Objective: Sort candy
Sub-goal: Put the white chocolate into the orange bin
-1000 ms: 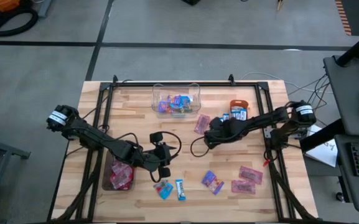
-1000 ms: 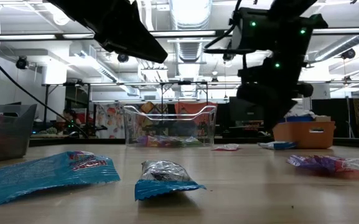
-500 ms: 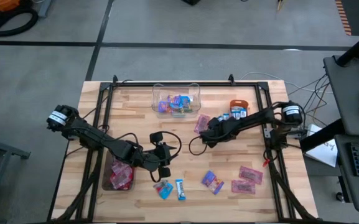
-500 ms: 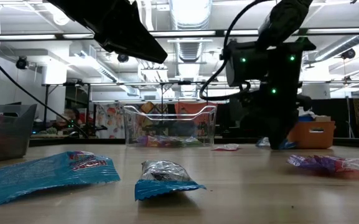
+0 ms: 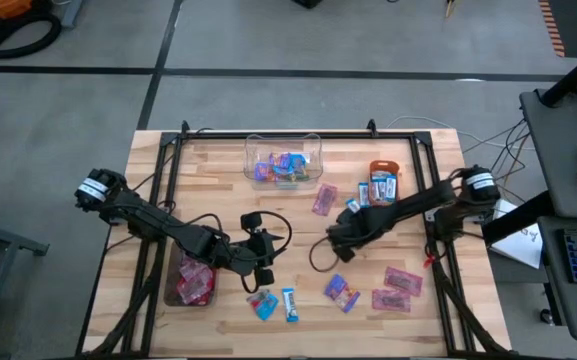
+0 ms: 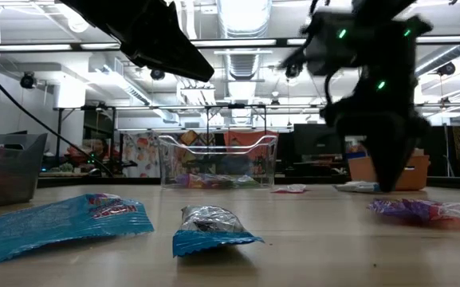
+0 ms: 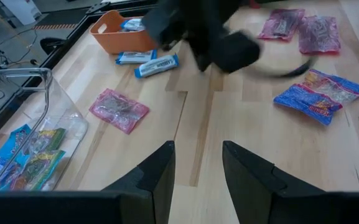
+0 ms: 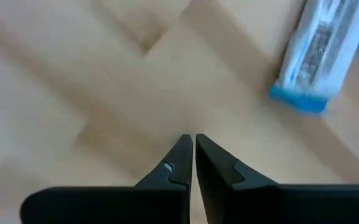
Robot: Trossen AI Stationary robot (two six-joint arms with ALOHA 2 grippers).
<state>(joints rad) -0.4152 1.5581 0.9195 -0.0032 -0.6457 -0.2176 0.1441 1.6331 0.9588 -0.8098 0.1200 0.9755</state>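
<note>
Hovering over bare wood near the middle of the table [image 5: 438, 150], the right gripper [image 8: 193, 144] has its fingers pressed together with nothing between them; a blue-and-white candy [image 8: 321, 56] lies on the boards just ahead of it. The clear plastic box [image 5: 283, 160] at the table's far edge serves as landmark: it holds several blue and multicoloured sweets. To the right of the box sits the small orange bowl [image 5: 384, 172] with blue-and-white packets in and beside it, and a pink candy [image 5: 324, 199] lies between box and bowl, slightly nearer. The left gripper [image 7: 198, 163] hangs nearer than the box and a little left of it, fingers parted with nothing between them. Nearer still than the box lie a teal candy [image 5: 262, 303], another blue-and-white packet [image 5: 289, 304], a purple candy [image 5: 342, 292] and two pink packets [image 5: 398, 288]. A dark tray [image 5: 192, 282] with red sweets sits near-left of the box.
</note>
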